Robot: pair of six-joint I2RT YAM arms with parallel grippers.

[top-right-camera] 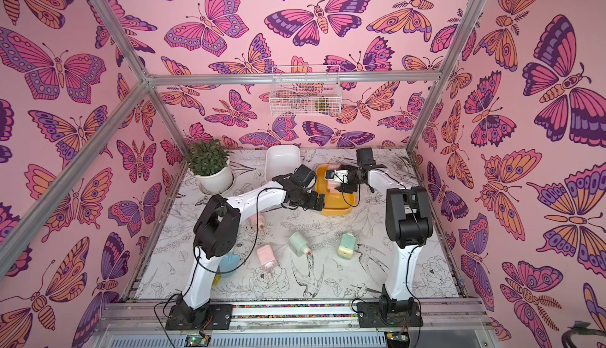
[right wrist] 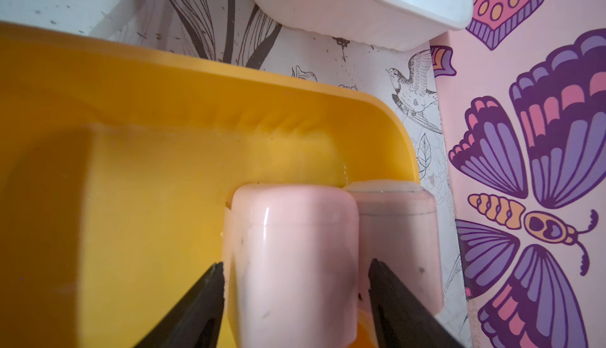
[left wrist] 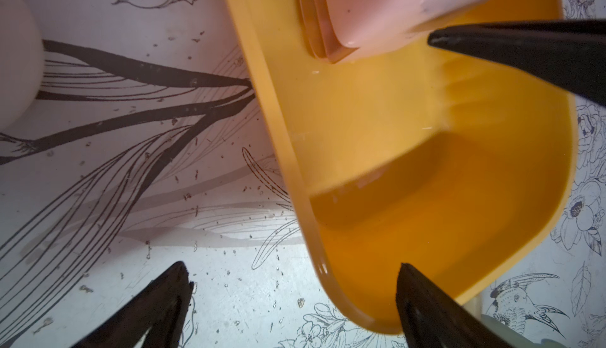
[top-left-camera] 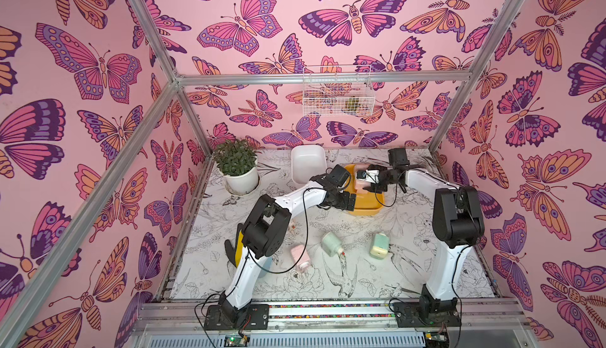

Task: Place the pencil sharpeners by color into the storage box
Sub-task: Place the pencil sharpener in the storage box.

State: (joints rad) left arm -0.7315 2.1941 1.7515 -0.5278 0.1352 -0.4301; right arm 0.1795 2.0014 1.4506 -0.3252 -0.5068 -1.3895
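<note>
While right pincer [right wrist: 295, 297] straddles pink sharpener [right wrist: 292, 257] | yellow box [right wrist: 131, 166]

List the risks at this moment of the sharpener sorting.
The right gripper straddles a pink sharpener pressed against a second pink sharpener in the yellow storage box; withdrawing could tip either one.

The open left gripper hangs at the box rim, near the right arm; they could collide.

A pink sharpener half hidden under the left arm may be missed.

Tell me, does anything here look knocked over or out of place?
Yes: both green sharpeners and one pink sharpener lie tipped on the table, outside the yellow box. A blue scoop sits half hidden behind the left arm.
</note>
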